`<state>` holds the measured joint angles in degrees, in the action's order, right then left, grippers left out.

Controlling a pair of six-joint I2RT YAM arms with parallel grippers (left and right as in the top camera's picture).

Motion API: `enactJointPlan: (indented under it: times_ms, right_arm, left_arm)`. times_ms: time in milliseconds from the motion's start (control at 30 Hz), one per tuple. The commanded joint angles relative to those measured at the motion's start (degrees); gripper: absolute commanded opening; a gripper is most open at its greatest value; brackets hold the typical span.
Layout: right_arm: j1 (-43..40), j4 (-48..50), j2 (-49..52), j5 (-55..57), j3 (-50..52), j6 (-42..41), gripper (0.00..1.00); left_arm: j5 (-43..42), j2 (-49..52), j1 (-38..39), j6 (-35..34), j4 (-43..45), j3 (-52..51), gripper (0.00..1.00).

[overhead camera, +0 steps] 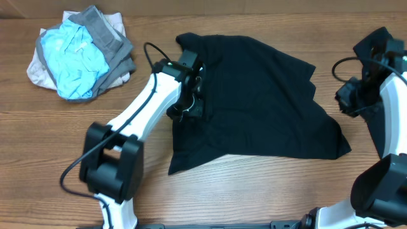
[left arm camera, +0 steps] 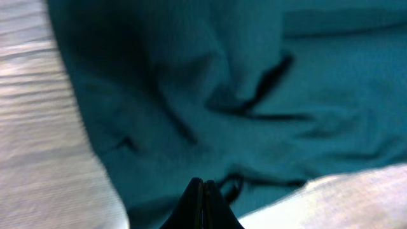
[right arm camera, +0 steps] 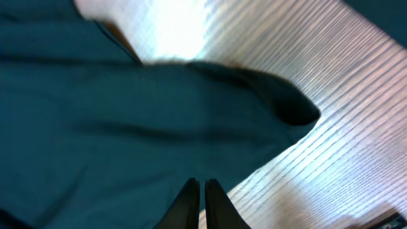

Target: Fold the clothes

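Clothes: one black garment, lies rumpled mid-surface. Left gripper above its left edge, jaws pressed together; hold on cloth not discernible. Right gripper over dark cloth, jaws nearly closed, slim gap. Light-blue and grey bundle sits far left.

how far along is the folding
Done: nothing folded; the garment lies rumpled, spread on the table. In hand: the left fingers, closed, sit over its left side. Left: all the folds.
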<state>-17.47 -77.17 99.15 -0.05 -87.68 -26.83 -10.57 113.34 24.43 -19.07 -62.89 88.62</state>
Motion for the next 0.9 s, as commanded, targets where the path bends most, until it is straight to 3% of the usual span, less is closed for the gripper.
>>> enactJointPlan:
  times_ms: [0,333,500,667,867]
  right_arm:
    - [0.2,4.0,-1.1,-1.7,5.5,0.0,0.08]
    - [0.2,14.1,-1.0,-8.6,14.2,-1.7,0.09]
    - [0.2,17.4,-0.9,-10.1,17.9,-1.7,0.05]
    - [0.2,19.6,-0.8,-10.2,20.6,-1.7,0.04]
    - [0.3,21.9,-0.7,-12.7,23.4,-1.7,0.05]
  left_arm:
    - [-1.3,3.7,0.3,0.0,1.1,-0.4,0.04]
    - [-0.4,11.1,-0.1,-4.9,0.1,-0.4,0.04]
    - [5.0,13.2,-1.5,-8.1,-3.1,-0.4,0.04]
    - [11.3,13.7,-4.8,-8.4,-8.1,-0.5,0.04]
    - [12.1,13.7,-11.0,-8.1,-10.1,-2.5,0.04]
